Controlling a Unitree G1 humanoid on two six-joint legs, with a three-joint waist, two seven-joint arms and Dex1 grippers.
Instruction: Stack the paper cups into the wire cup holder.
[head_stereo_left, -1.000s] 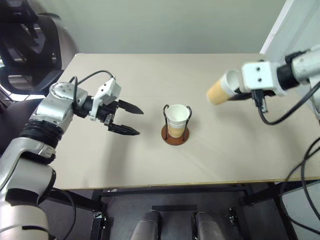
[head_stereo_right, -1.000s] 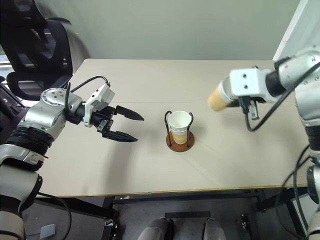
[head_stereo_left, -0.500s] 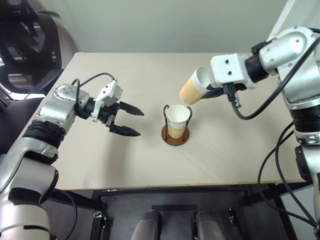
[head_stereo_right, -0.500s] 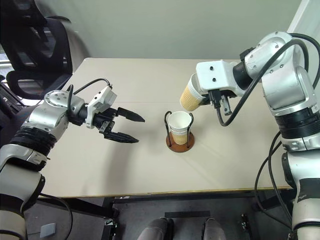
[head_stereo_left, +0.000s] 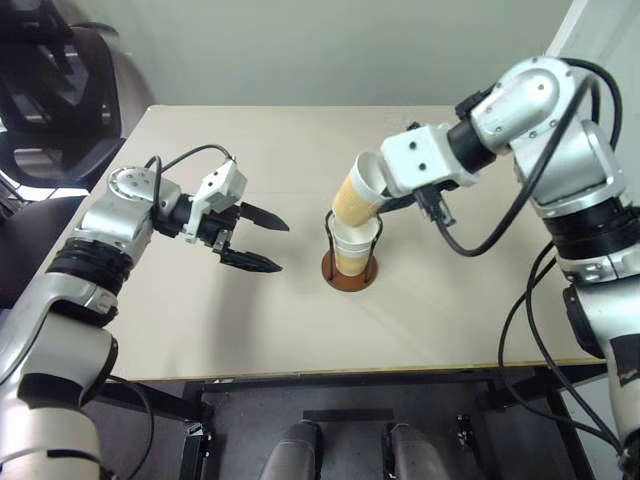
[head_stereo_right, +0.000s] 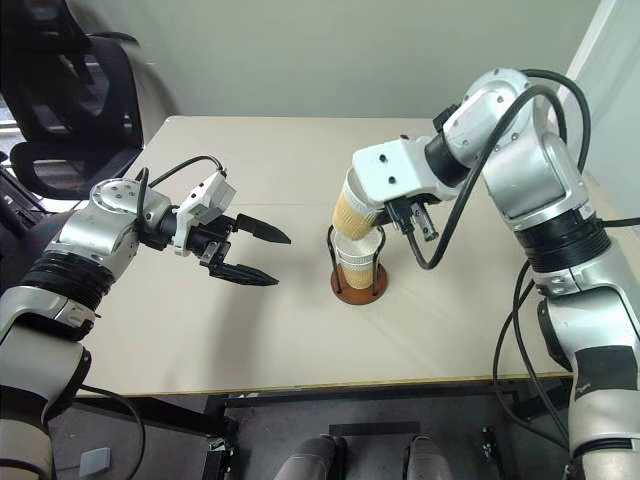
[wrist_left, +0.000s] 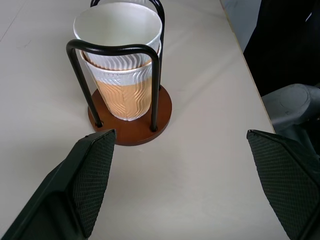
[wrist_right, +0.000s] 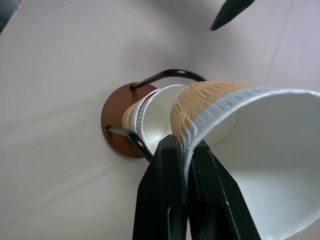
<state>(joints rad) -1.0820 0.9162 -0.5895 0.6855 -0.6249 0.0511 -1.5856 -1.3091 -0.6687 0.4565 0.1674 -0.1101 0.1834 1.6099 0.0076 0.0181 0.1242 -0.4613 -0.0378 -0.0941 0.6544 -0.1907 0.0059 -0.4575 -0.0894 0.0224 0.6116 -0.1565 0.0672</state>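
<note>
Here: beige table, black chair at left.

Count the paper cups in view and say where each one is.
3. Two sit nested in the wire cup holder: outer cup, inner cup. The third cup hangs tilted over them, its wall pinched by the right end effector.

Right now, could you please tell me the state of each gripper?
Left gripper: open, holding nothing.
Right gripper: shut on the wall of a paper cup, over the wire cup holder.

left fingers spread, right fingers pinched
</note>
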